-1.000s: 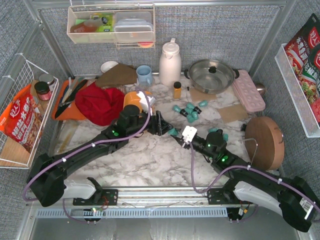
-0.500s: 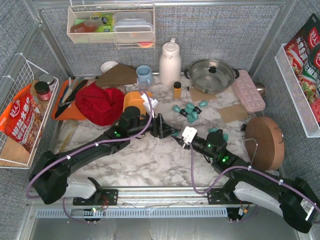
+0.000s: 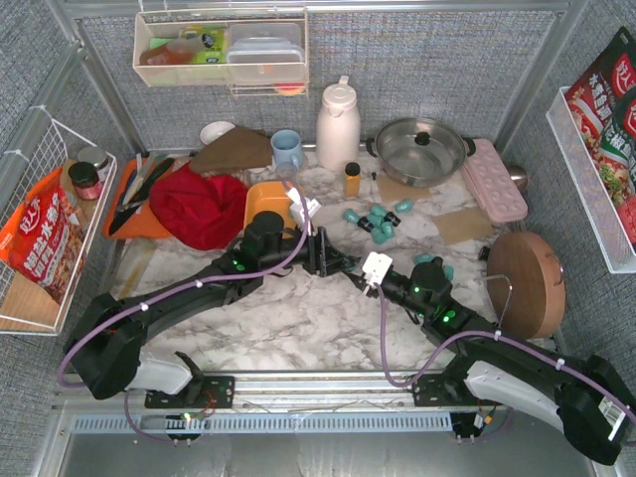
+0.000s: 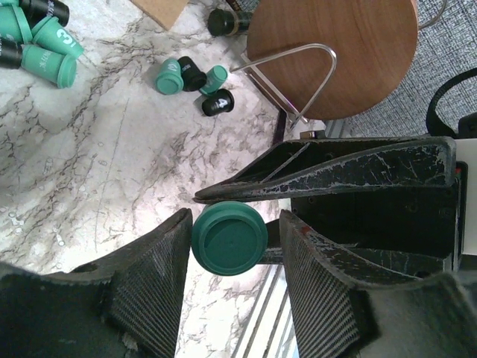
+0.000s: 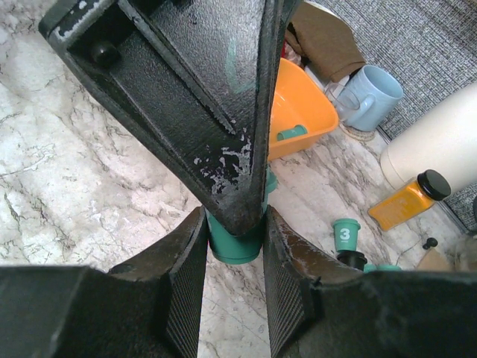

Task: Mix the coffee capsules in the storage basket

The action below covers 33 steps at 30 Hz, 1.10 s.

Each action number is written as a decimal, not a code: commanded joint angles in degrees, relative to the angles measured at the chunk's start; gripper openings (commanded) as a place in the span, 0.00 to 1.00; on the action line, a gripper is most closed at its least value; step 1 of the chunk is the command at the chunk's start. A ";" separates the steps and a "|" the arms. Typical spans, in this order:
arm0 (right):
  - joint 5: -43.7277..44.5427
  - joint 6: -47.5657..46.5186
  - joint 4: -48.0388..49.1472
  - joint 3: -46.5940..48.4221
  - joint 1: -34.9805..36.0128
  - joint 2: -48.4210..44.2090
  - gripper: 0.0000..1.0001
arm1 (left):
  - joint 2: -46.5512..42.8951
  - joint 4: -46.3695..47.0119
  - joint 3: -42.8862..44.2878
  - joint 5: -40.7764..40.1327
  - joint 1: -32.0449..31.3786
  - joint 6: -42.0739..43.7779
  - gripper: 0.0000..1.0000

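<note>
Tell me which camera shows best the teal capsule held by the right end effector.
Left wrist: the teal capsule shows its whole round face there. Right wrist shows only a sliver of its side; the top view nearly hides it.

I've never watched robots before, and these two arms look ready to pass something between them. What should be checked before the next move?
1. Right gripper clamped on the teal capsule: ok.
2. Capsule sits inside the left gripper: ok.
3. Left gripper closed on the capsule: not ok, a gap shows on one side.
4. Orange basket upright with room inside: ok.
5. How firm the right gripper's hold is: cannot tell.
6. Loose capsules gathered: not ok, a cluster lies outside the basket.
</note>
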 commanded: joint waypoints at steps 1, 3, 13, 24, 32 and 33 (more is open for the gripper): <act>-0.54 -0.28 1.40 0.19 0.12 -0.18 0.08 | 0.59 1.99 0.64 1.28 -0.27 -0.27 0.58; -0.51 -0.33 1.34 0.20 0.13 -0.19 0.08 | 0.88 1.82 0.76 1.33 -0.38 -0.21 0.53; -0.17 -0.30 0.82 0.31 0.12 -0.53 0.21 | 0.61 -0.86 1.87 -0.73 -0.57 0.40 0.37; -0.23 0.24 -3.02 1.83 0.12 -1.12 0.64 | -3.07 -7.36 2.97 -12.54 -0.50 1.18 0.30; 8.24 4.48 -2.80 0.64 0.16 -3.94 0.70 | -5.62 -16.26 1.96 -41.10 -0.26 2.43 0.30; 10.80 5.15 -2.81 0.57 0.12 -3.89 0.70 | -5.42 -17.02 1.02 -46.65 0.24 2.14 0.28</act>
